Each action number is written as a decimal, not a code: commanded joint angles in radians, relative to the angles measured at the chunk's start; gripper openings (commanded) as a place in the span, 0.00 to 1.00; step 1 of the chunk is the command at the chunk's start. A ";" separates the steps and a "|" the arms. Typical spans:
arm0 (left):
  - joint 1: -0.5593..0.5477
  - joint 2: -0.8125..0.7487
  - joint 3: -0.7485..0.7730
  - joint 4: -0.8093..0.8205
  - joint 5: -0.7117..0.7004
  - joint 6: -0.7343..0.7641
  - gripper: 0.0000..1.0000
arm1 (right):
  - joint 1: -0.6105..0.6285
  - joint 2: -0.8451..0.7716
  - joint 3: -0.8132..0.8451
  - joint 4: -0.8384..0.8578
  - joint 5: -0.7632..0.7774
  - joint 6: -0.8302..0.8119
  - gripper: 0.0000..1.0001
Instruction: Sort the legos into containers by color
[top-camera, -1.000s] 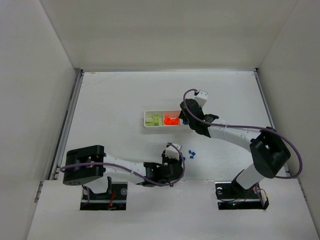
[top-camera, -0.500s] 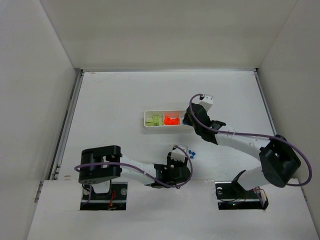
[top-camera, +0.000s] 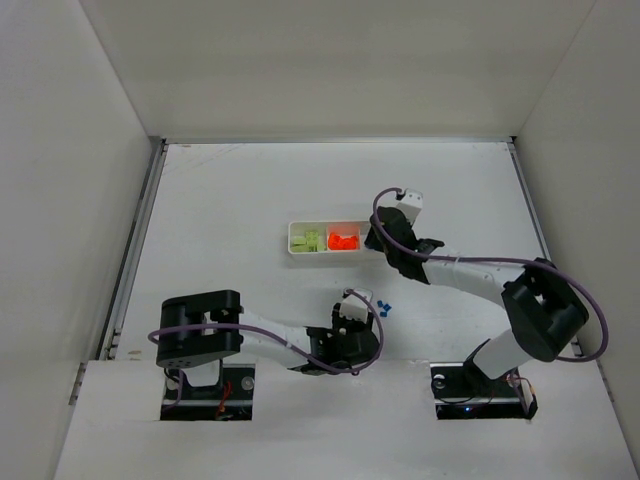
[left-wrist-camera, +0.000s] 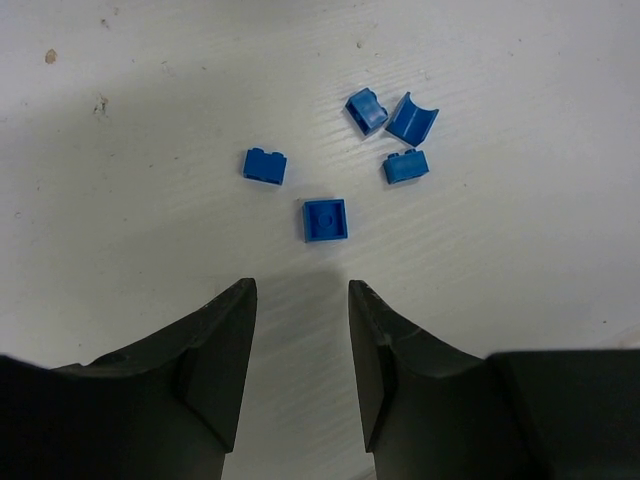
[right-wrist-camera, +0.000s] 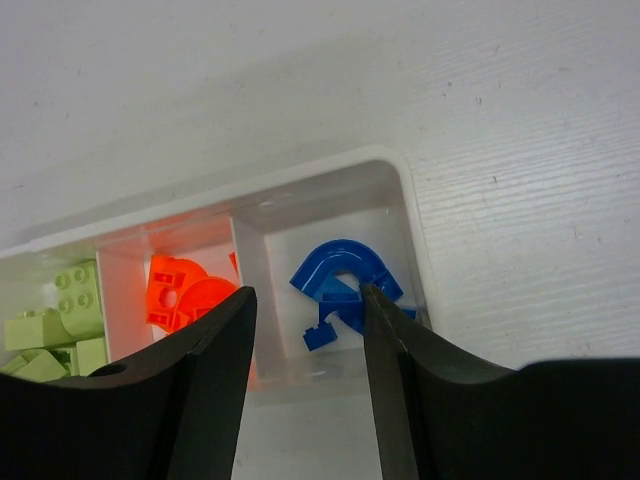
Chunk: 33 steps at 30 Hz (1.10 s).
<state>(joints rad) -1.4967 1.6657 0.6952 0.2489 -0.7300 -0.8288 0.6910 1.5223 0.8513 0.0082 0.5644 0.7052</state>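
Observation:
The white tray (top-camera: 291, 240) lies mid-table with lime green legos (top-camera: 310, 241) in its left compartment and orange ones (top-camera: 343, 241) in the middle. My right gripper (right-wrist-camera: 308, 295) hovers open over the tray's right compartment (right-wrist-camera: 330, 170). Blue pieces, one of them curved (right-wrist-camera: 335, 270), lie loose on that compartment's floor. My left gripper (left-wrist-camera: 300, 290) stands open and empty just short of several blue legos on the table. A square one (left-wrist-camera: 326, 219) is nearest, a brick (left-wrist-camera: 264, 166) lies to its left, and a small cluster (left-wrist-camera: 405, 166) is farther right.
White walls close in the table on the left, back and right. A metal rail (top-camera: 135, 250) runs along the left edge. The right arm's forearm and cable (top-camera: 470, 270) stretch across the table right of the tray. Small dark specks (left-wrist-camera: 50, 57) mark the tabletop.
The left arm has shifted a little and keeps its gripper just short of the loose blue bricks. The right gripper has shifted a little and stays above the tray's right end.

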 joint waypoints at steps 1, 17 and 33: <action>0.005 -0.064 -0.022 0.029 -0.017 -0.023 0.39 | 0.017 -0.049 0.009 0.031 0.064 0.016 0.53; 0.010 -0.081 -0.028 0.078 0.007 -0.001 0.42 | 0.057 -0.092 -0.005 0.078 0.023 -0.081 0.55; 0.075 0.019 0.046 0.089 0.015 0.094 0.41 | 0.147 -0.459 -0.345 0.072 0.083 0.052 0.24</action>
<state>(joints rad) -1.4395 1.6714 0.7021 0.3107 -0.7101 -0.7658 0.8055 1.1088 0.5419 0.0727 0.6018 0.7048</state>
